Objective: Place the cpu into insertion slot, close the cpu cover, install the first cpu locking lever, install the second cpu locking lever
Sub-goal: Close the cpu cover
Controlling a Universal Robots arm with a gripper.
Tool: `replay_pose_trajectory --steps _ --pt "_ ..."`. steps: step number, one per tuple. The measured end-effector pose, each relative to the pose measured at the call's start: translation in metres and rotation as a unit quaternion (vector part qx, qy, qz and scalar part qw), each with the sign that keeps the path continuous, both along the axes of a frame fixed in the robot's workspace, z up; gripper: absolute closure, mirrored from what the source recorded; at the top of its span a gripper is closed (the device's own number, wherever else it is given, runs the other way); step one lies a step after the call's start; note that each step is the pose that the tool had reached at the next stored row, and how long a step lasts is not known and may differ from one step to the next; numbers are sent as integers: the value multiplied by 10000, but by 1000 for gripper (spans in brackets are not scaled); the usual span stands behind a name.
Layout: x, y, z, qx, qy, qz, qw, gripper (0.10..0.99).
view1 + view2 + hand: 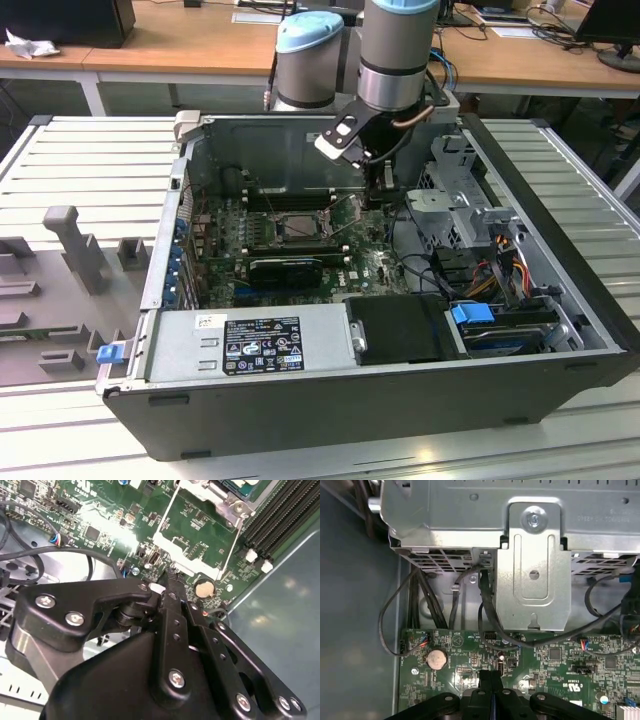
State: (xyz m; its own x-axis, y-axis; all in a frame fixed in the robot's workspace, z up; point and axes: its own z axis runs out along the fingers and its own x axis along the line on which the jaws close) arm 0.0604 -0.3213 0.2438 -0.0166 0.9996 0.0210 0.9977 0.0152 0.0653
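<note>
Hovering over green board (550,655) beside insertion slot (297,228), jaws closed on nothing, drive cage (535,570) edge near.

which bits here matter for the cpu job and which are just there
For the job:
gripper, shut
insertion slot
cpu cover, swung open

Just there:
memory slots
coin battery
power supply
drive cage

Open black computer case (400,405) on slatted table (90,160), grey power supply (250,345) inside.
</note>
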Motion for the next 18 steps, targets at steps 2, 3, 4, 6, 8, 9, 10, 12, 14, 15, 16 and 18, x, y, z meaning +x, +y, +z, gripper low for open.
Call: replay_pose_trajectory --steps 2,3,4,6,8,9,10,12,14,15,16,18 --pt "-22 0 -5 0 15 1 10000 980" --pt "-29 0 -6 0 17 0 10000 980" --pt "-36 -1 -6 0 17 1 10000 980" --pt "-55 0 -7 1 17 1 10000 980" --pt "-82 0 -6 2 17 2 10000 980" --pt "-101 0 -7 3 17 1 10000 980" --pt "-114 0 -6 3 17 1 10000 980" --pt "-155 0 26 6 17 1 10000 980" --pt "-182 0 41 8 17 1 10000 980" --pt "-222 1 47 11 17 1 10000 980" --pt "-285 0 49 10 17 1 10000 980" --pt "-382 0 49 10 17 2 10000 980"
